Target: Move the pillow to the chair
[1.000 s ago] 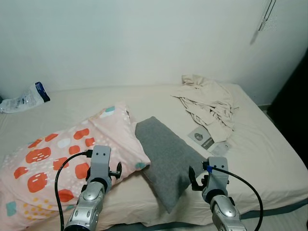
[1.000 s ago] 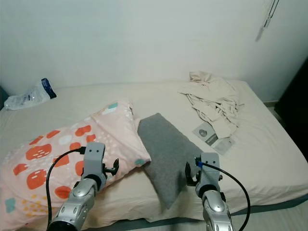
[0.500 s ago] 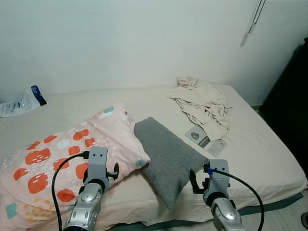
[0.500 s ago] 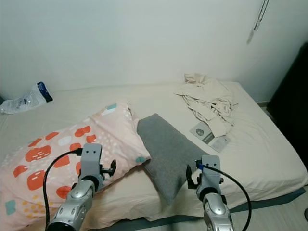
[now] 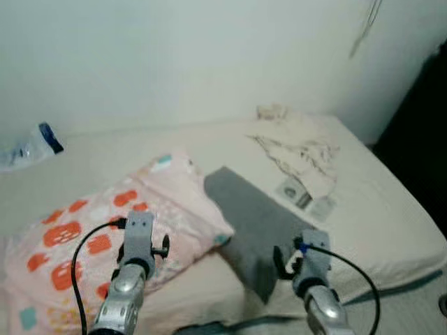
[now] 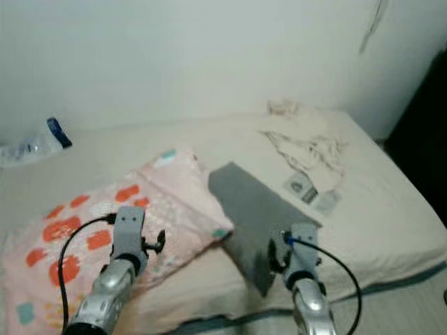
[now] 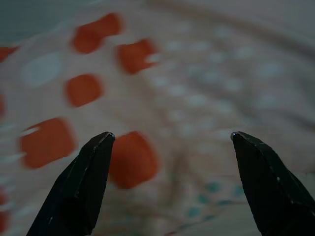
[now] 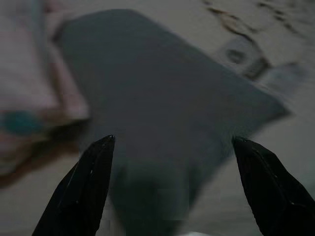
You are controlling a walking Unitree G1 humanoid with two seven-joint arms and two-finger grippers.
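On the bed (image 5: 391, 230), the grey pillow (image 5: 255, 223) lies beside the patterned pillow (image 5: 105, 230). Right gripper (image 8: 172, 191) hovers over the grey pillow, left gripper (image 7: 170, 184) over the patterned pillow; both jaws released.

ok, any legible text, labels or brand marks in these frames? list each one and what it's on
None can be read.
Grey booklet on the bed: a round mark on its cover, too blurred to read.
Pale card beside it: no print can be made out.
Plastic packet with a dark blue end near the wall: any print is too blurred to read.
Patterned pillow and grey pillow: no lettering.
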